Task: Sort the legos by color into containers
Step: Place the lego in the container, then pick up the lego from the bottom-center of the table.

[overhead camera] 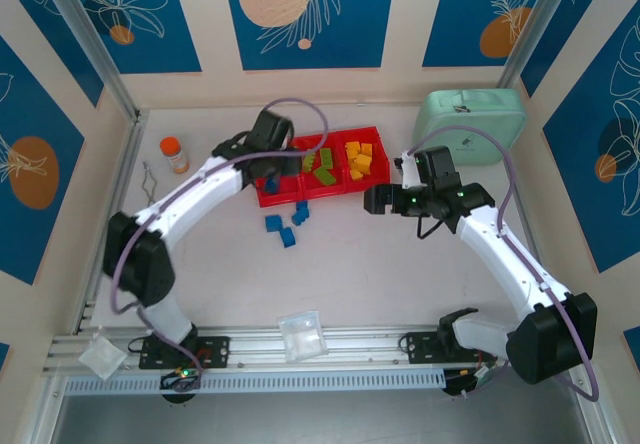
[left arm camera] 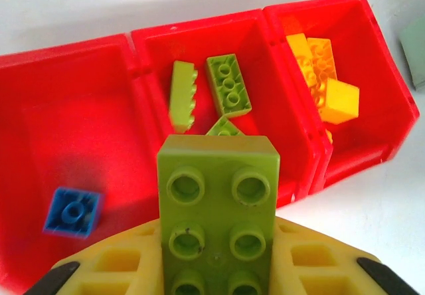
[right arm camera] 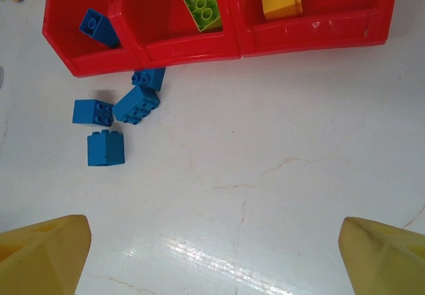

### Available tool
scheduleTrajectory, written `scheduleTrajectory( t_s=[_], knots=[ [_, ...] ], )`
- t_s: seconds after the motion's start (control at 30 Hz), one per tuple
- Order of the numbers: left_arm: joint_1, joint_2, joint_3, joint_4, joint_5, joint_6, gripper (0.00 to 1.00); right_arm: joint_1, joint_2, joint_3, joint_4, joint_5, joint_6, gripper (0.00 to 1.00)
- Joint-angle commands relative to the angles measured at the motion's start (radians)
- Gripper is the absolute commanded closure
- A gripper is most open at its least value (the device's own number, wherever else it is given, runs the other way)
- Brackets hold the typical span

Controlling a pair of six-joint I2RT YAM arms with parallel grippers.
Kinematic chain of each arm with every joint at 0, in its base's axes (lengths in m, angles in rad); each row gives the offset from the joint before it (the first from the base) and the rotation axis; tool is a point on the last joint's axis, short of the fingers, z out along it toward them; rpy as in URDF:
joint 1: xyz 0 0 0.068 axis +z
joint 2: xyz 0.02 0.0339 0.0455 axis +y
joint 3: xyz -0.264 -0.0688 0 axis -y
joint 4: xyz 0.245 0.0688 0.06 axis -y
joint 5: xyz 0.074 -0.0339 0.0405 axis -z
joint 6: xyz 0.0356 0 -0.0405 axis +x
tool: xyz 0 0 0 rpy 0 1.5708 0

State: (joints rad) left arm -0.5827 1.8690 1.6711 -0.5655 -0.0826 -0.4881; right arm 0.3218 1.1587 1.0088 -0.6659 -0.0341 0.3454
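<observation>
Figure: sorting scene, read from the arm bases outward. Two small clear plastic bags [overhead camera: 302, 334] lie by the near rail (one at the middle, one at the left corner). Farther in, on the right, the right pincer [right arm camera: 212, 262] hangs over bare white table [right arm camera: 265, 175], its two yellow fingers [right arm camera: 46, 255] spread wide with nothing between them. Ahead of it and to its left, four loose blue bricks [right arm camera: 105, 149] lie close together on the table just in front of the red tray [right arm camera: 305, 32]; the farthest of them sits right up against the tray's near wall. The tray has three square compartments side by side. The left compartment [left arm camera: 80, 129] holds a single blue brick [left arm camera: 73, 210]. The middle compartment [left arm camera: 262, 56] holds green bricks [left arm camera: 228, 84], three of them visible. The right compartment [left arm camera: 372, 76] holds a pile of yellow-orange bricks [left arm camera: 325, 82] whose number cannot be told. The left pincer [left arm camera: 218, 268] is poised above the near left part of the tray, clamped on a green brick [left arm camera: 218, 189] held by its sides, studs toward the wrist camera. Farthest back, an orange-capped bottle [overhead camera: 175, 154] stands left of the tray, and a mint-green case [overhead camera: 470, 124] rests at the back right, near the tray's right end but apart from it.
</observation>
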Motion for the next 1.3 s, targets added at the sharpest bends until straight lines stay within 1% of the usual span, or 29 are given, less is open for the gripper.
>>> scheduleTrajectory(
  t_s=[0.0,0.1,0.17,0.27,0.37,0.47,0.53,0.63,0.7,0.77,0.8,0.83,0.93,1.0,1.07,1.17,1.27],
  knots=[
    [0.001,0.138,0.139,-0.051,0.034,0.015,0.67,0.007,-0.053,0.005,-0.056,-0.023,0.023,0.04],
    [0.001,0.260,0.276,-0.073,0.044,0.013,0.65,0.009,-0.086,0.004,-0.082,-0.027,0.040,0.04],
    [0.001,0.325,0.337,-0.073,0.081,0.013,0.65,0.018,-0.103,0.004,-0.098,-0.038,0.053,0.04],
    [-0.001,0.378,0.404,-0.087,0.092,-0.006,0.53,0.038,-0.120,0.007,-0.129,-0.026,0.066,0.04],
    [0.001,0.354,0.369,-0.059,0.072,-0.018,0.44,0.056,-0.120,0.021,-0.167,-0.003,0.079,0.01],
    [0.001,0.285,0.301,-0.030,0.038,-0.006,0.40,0.072,-0.113,0.038,-0.198,0.012,0.110,0.01],
    [0.000,0.227,0.253,-0.030,0.020,0.015,0.35,0.093,-0.103,0.043,-0.199,0.013,0.138,0.01],
    [0.001,0.100,0.128,-0.019,-0.012,0.042,0.27,0.179,-0.070,0.042,-0.162,0.016,0.166,0.01],
    [0.002,-0.022,-0.008,0.017,-0.026,0.053,0.21,0.275,-0.005,0.060,-0.147,0.070,0.184,0.01],
    [0.002,-0.152,-0.141,0.039,-0.050,0.055,0.15,0.343,0.054,0.075,-0.130,0.113,0.200,0.01],
    [0.001,-0.225,-0.213,0.044,-0.061,0.058,0.02,0.374,0.088,0.081,-0.113,0.126,0.211,0.01],
    [0.002,-0.289,-0.270,0.041,-0.071,0.059,0.01,0.395,0.118,0.086,-0.099,0.134,0.218,0.01],
    [0.003,-0.511,-0.455,-0.008,-0.128,0.050,0.01,0.459,0.223,0.123,-0.069,0.175,0.247,0.01],
    [0.004,-0.668,-0.564,-0.076,-0.187,0.025,0.01,0.500,0.302,0.165,-0.066,0.225,0.266,0.01],
    [0.007,-0.817,-0.649,-0.145,-0.229,-0.002,0.01,0.526,0.383,0.210,-0.059,0.245,0.273,0.01],
    [0.008,-1.041,-0.744,-0.245,-0.280,-0.050,0.01,0.552,0.496,0.286,-0.047,0.246,0.265,0.01],
    [0.009,-1.253,-0.817,-0.306,-0.301,-0.106,0.01,0.566,0.615,0.379,-0.044,0.227,0.212,0.00]
  ],
)
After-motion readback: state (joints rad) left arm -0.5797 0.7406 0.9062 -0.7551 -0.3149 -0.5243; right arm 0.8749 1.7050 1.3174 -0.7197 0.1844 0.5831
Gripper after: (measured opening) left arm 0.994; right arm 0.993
